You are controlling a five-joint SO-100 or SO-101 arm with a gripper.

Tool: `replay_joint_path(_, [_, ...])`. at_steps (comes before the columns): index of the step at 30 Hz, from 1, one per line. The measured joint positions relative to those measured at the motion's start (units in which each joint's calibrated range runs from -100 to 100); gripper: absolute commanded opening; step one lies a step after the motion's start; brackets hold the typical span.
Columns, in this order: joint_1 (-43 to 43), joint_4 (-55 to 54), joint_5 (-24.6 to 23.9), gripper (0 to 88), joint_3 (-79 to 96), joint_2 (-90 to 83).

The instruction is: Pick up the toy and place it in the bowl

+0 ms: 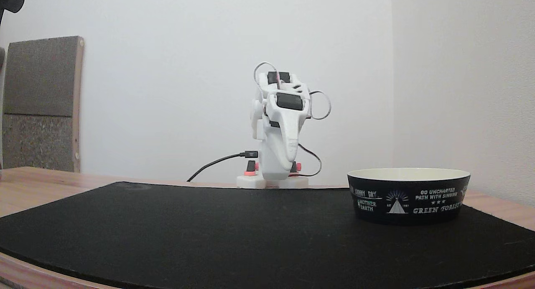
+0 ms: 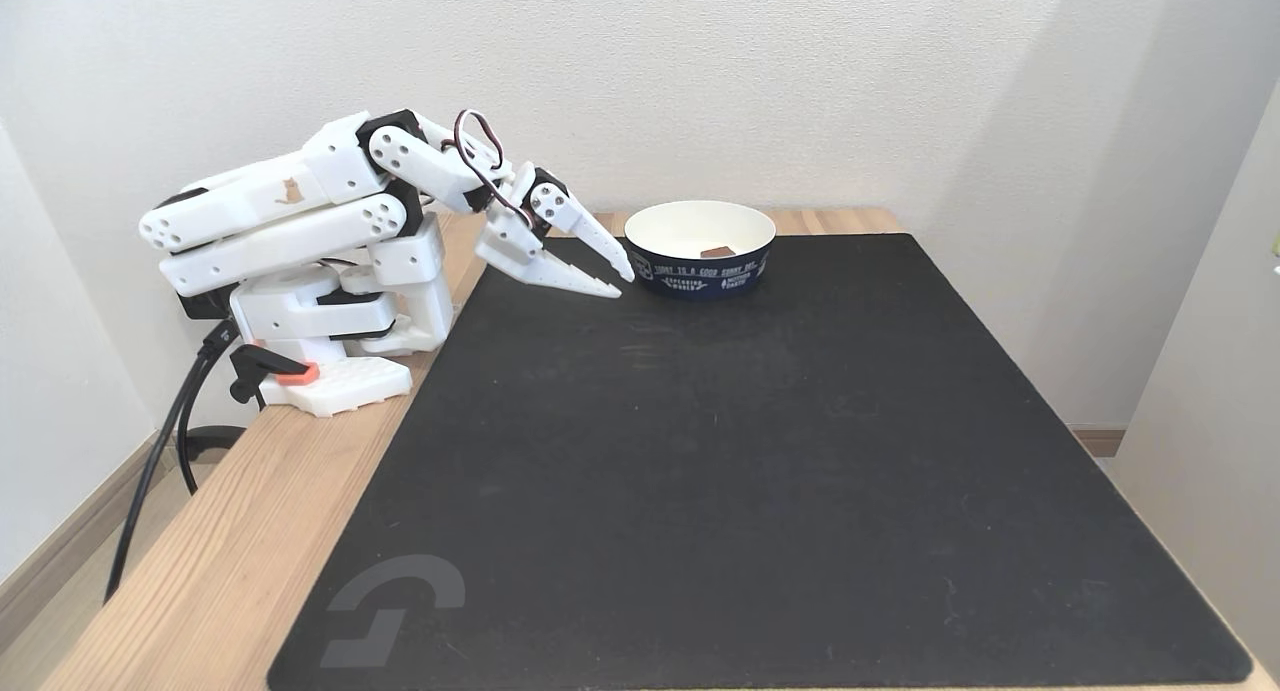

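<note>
The toy (image 2: pixel 718 252) is lying inside the bowl (image 2: pixel 700 267), on its cream floor, close to the bowl's right wall in a fixed view. The bowl (image 1: pixel 409 197) is sitting on the black mat (image 2: pixel 740 471), at the mat's far edge. The gripper (image 2: pixel 621 279) is hanging just beside the bowl, on the bowl's left in that same view, not touching it. Its jaws are standing a little apart, with the tips close together, and they are holding nothing. The white arm (image 2: pixel 290 221) is folding low over its base (image 2: pixel 335 381), which is resting on the wooden table (image 2: pixel 220 561), well apart from the bowl.
</note>
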Motion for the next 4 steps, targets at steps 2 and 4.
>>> replay_joint_path(2, [0.0, 0.0, 0.0, 6.0, 0.0, 0.0])
replay_joint_path(4, [0.0, 0.0, 0.0, 6.0, 0.0, 0.0])
